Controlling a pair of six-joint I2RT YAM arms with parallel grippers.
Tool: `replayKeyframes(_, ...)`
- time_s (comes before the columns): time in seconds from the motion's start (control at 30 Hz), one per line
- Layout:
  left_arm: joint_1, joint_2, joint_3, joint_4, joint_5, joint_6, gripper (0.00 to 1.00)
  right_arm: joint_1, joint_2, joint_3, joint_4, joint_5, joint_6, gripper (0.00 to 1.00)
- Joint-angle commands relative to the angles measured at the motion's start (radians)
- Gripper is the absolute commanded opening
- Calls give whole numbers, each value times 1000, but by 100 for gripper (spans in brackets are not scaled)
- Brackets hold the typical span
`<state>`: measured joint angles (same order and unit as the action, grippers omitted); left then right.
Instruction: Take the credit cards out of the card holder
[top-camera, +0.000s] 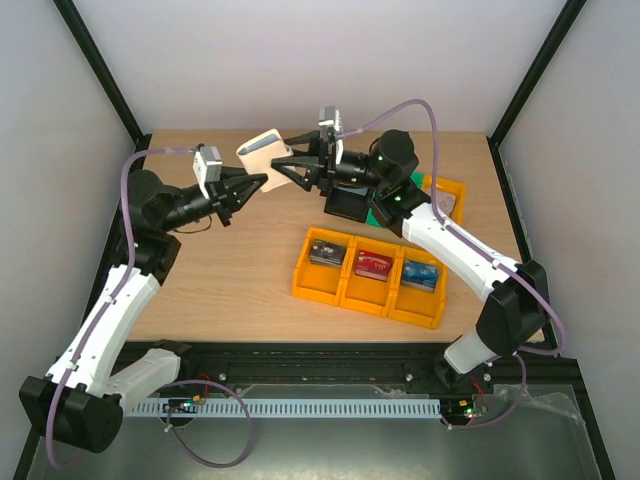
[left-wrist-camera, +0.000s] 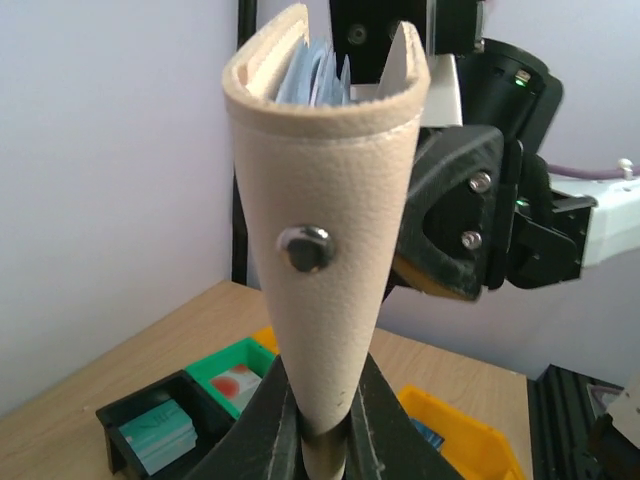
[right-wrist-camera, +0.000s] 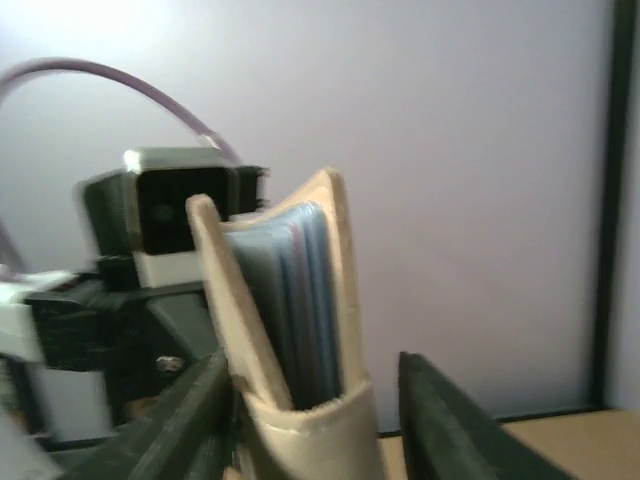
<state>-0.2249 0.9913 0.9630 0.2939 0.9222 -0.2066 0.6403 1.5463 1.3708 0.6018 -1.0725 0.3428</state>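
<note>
Pale walls, wooden surface (top-camera: 230, 260), nothing fancy. Card holder (top-camera: 262, 150) is up in the air over the far half of it, beige outside facing the left wrist cam with its snap stud (left-wrist-camera: 305, 247) showing. Left hand (left-wrist-camera: 320, 410) is clamped tight on one narrow end. The other end gapes a bit, blue-grey layers inside, and honestly I can't tell card edges from pockets. Right hand (right-wrist-camera: 312, 390) straddles that gaping end with its fingers spread: one finger (right-wrist-camera: 195, 420) is against the beige flap, the other is clear of it. Down on the surface, yellow bins (top-camera: 365, 304) hold a dark card, a red card (top-camera: 372, 262) and a blue card (top-camera: 421, 274), one per compartment.
</note>
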Motion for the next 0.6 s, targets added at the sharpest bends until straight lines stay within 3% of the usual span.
replayKeyframes(0.0, -52, -27, -18, -24, -205, -10, 3, 12, -83, -68, -25, 343, -120, 50)
replayKeyframes(0.1, -136, -27, -19, -91, -433, 50, 2, 46, -100, -101, -68, 627, -259, 50)
replayKeyframes(0.2, -187, -24, -31, -101, -589, 77, 3, 173, -108, -123, -128, 851, -549, 51)
replayKeyframes(0.33, -194, -9, -21, -94, -654, 57, 2, 245, -128, -236, 75, 994, -658, 50)
replayKeyframes(0.5, -195, -3, -28, -56, -640, 46, 2, 257, -94, -226, 71, 1106, -682, 50)
replayKeyframes(0.57, -195, -7, -34, -58, -652, 46, 3, 256, -90, -219, 62, 1129, -696, 56)
